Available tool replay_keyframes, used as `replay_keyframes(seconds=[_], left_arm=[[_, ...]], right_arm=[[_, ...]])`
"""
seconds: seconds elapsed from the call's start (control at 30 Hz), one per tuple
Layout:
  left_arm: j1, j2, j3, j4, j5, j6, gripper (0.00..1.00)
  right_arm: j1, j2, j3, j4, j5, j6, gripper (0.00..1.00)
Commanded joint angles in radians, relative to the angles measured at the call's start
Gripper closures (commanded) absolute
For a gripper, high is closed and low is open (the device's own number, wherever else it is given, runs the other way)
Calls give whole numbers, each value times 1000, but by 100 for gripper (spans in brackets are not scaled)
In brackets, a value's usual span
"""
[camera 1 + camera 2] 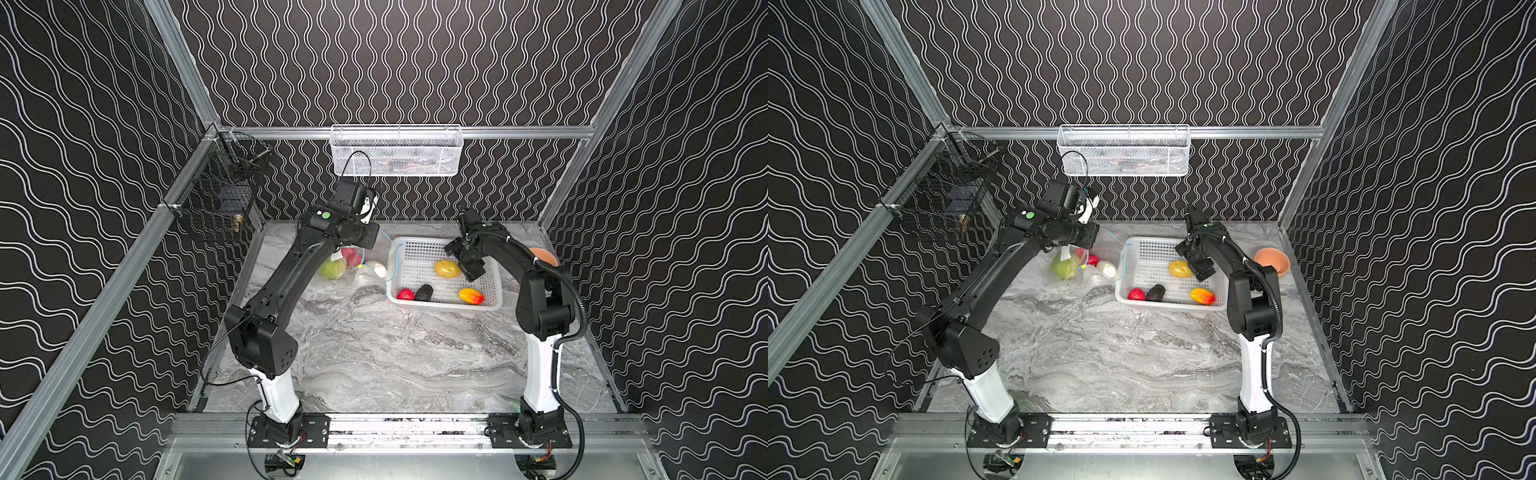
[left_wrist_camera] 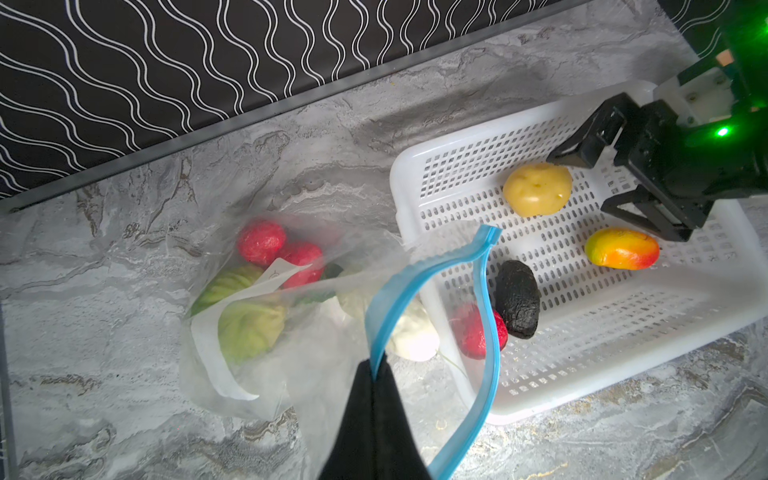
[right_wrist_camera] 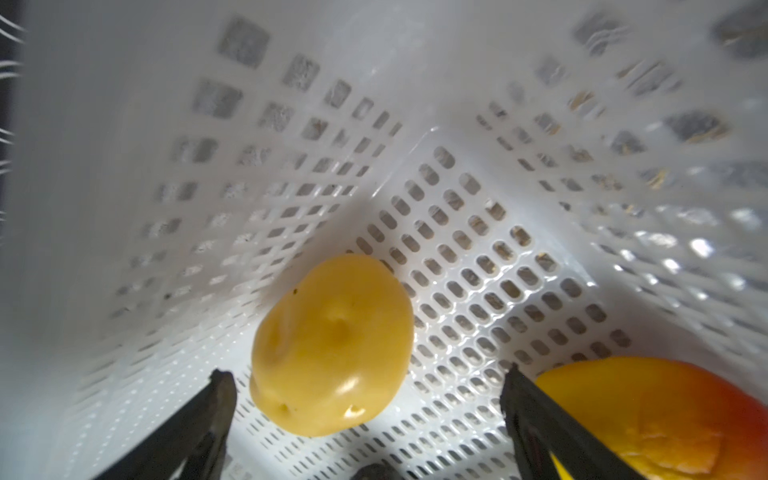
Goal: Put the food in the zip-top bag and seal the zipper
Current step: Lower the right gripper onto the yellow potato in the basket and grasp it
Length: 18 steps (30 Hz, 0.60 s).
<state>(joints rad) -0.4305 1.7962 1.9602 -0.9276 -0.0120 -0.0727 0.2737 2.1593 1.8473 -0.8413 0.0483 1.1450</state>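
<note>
Over grey marble tabletop (image 1: 374, 353), wavy-patterned black walls (image 1: 395, 62): left claw (image 2: 376, 368) clenched on zipper (image 2: 493, 374), right claw (image 3: 368, 376) released.

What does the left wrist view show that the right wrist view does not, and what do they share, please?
Only the left wrist view: the shut left gripper pinching the light-blue zipper strip of the clear plastic zip-top bag, which holds a ribbed green melon and red strawberries, with a white radish at its mouth. Only the right wrist view: the inside corner of the white perforated plastic basket up close, with the yellow potato showing between the fingertips of the open right gripper. Both: basket, potato, right gripper and the orange-yellow mango.
</note>
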Motion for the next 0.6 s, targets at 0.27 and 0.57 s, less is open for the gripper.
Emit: replay_keyframes(seconds=[0.27,0.57], left_arm=[[1,5,6,26,0,8,100],[1,21,25,19,4,2,100]], right_arm=[[13,46,37,-36,5,92,1],[23,95,83,-41,13,104,2]])
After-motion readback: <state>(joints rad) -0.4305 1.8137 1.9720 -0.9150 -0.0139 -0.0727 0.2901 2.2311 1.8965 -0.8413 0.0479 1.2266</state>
